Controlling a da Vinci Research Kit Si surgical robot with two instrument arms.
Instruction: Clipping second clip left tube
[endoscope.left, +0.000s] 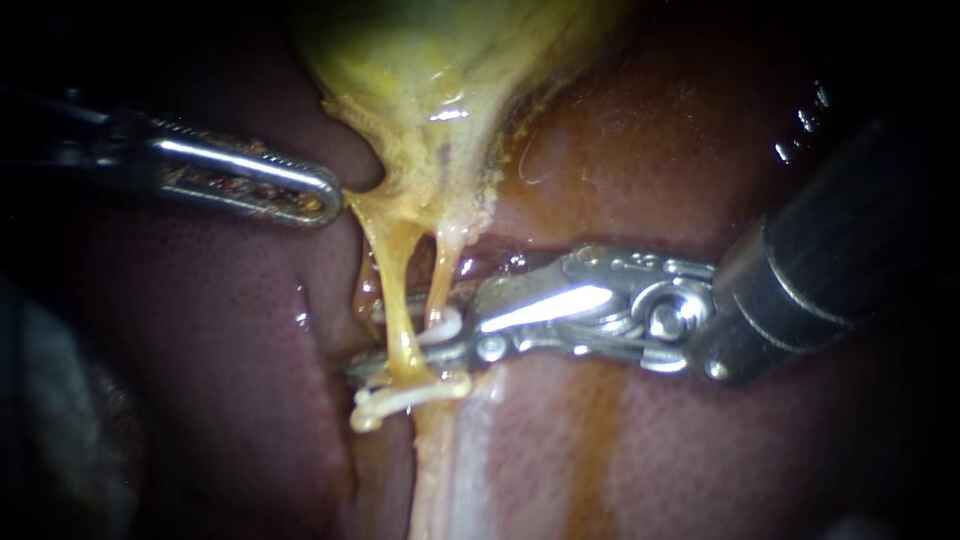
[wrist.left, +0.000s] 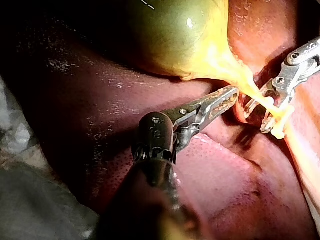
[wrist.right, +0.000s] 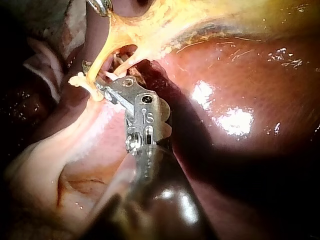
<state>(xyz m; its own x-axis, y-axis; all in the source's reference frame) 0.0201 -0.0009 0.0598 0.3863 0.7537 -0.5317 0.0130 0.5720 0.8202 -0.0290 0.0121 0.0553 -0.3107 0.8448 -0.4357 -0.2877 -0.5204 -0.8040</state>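
**Second clip being lined up on the left tube, gallbladder side of the first.**
The steel right instrument (endoscope.left: 372, 345) has its jaws apart behind the taut yellow left tube (endoscope.left: 395, 290), just beside the white plastic clip (endoscope.left: 415, 392) already across it. A second white piece (endoscope.left: 445, 325) at the jaws' root is likely the loaded clip. The steel left instrument (endoscope.left: 325, 195) is clamped on the yellow neck of the greenish gallbladder (endoscope.left: 420, 60), stretching the tube over the dark red liver (endoscope.left: 650, 130). Next, I reckon: keep clear of the neighbouring tube (endoscope.left: 440, 275), square up, squeeze.
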